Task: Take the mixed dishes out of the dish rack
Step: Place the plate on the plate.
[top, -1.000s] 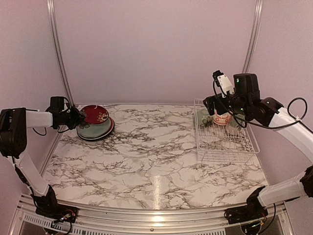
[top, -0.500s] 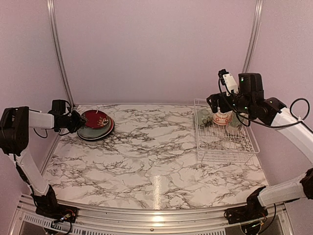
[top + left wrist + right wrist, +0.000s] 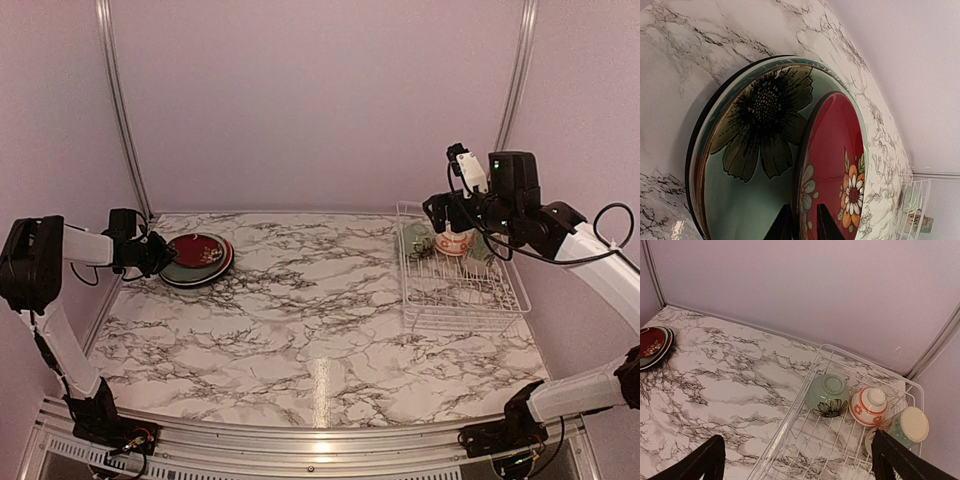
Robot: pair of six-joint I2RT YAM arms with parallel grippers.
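Left tool (image 3: pixel 803 226) straddles the rim of the red plate (image 3: pixel 832 160); whether clamped or loosened I cannot tell. That plate lies atop the green plate (image 3: pixel 750 150) at the table's (image 3: pixel 300 330) far left corner. Right tool (image 3: pixel 797 460) hangs spread wide, grasping nothing, over the dish rack (image 3: pixel 465 305) at the far right corner, which contains a green bowl (image 3: pixel 827 395), a patterned bowl (image 3: pixel 868 406) and a mug (image 3: pixel 910 427)

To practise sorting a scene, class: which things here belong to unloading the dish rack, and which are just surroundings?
Belong to the job:
dish rack, green bowl, patterned bowl, mug, stacked plates.

Just surroundings:
marble table, metal frame posts, plain wall.
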